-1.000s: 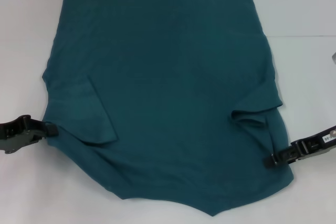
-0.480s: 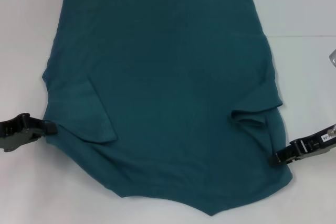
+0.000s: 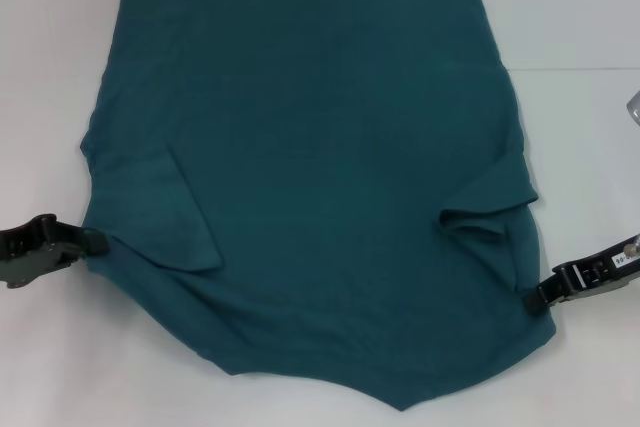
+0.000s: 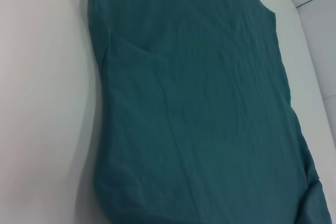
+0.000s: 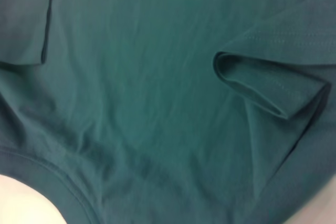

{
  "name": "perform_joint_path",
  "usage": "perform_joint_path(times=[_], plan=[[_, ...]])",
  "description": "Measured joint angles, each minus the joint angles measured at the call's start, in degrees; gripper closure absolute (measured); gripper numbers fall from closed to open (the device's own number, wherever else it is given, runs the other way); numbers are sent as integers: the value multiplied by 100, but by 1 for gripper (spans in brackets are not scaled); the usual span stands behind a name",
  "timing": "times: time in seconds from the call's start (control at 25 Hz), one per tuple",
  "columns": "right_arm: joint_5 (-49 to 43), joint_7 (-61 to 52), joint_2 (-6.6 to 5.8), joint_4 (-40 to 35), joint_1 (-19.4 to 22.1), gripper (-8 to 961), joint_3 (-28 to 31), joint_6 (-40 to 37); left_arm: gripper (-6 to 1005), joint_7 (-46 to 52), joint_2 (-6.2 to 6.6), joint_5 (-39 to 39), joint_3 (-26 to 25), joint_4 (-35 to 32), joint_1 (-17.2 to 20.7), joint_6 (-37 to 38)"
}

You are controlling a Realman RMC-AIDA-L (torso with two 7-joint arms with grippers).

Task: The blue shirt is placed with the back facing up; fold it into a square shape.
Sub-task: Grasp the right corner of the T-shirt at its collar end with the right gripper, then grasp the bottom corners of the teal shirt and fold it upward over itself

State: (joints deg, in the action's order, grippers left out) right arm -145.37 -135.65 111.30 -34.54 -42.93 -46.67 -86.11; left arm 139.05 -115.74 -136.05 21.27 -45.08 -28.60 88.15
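The blue shirt (image 3: pixel 320 167) lies flat on the white table (image 3: pixel 50 67), plain side up, with its neckline toward the near edge. Both short sleeves are folded inward over the body: one at the left (image 3: pixel 185 222), one at the right (image 3: pixel 490 212). My left gripper (image 3: pixel 92 243) is held above the table at the shirt's left edge. My right gripper (image 3: pixel 538 297) is at the right edge near the bottom corner. The left wrist view shows the shirt (image 4: pixel 199 108) lengthwise. The right wrist view is filled by the shirt (image 5: pixel 147 87) and the folded right sleeve (image 5: pixel 273 87).
White table surface surrounds the shirt on the left and right. A small grey object (image 3: pixel 634 107) pokes in at the right border. A seam line (image 3: pixel 580 69) crosses the table at the far right.
My right gripper was open and is now closing at the shirt's edge. The left gripper and the shirt have hardly moved.
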Motion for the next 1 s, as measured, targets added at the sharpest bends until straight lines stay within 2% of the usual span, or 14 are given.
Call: perform_joint_path(times=[0.16, 0.4, 0.48, 0.68, 1.0], plan=[[31, 8, -3, -9, 42, 904, 42, 40, 984, -16, 0, 0, 0, 0, -3, 0], [60, 6, -49, -27, 68, 909, 61, -81, 984, -149, 0, 0, 0, -38, 42, 114], [63, -10, -103, -49, 101, 911, 82, -291, 984, -250, 13, -1, -4, -65, 64, 258], [53, -17, -144, -168, 165, 915, 131, -682, 984, -407, 53, -88, 78, -216, 140, 733], [38, 53, -113, -576, 442, 918, 127, -1526, 984, -566, 43, -587, 107, -712, 339, 1668]])
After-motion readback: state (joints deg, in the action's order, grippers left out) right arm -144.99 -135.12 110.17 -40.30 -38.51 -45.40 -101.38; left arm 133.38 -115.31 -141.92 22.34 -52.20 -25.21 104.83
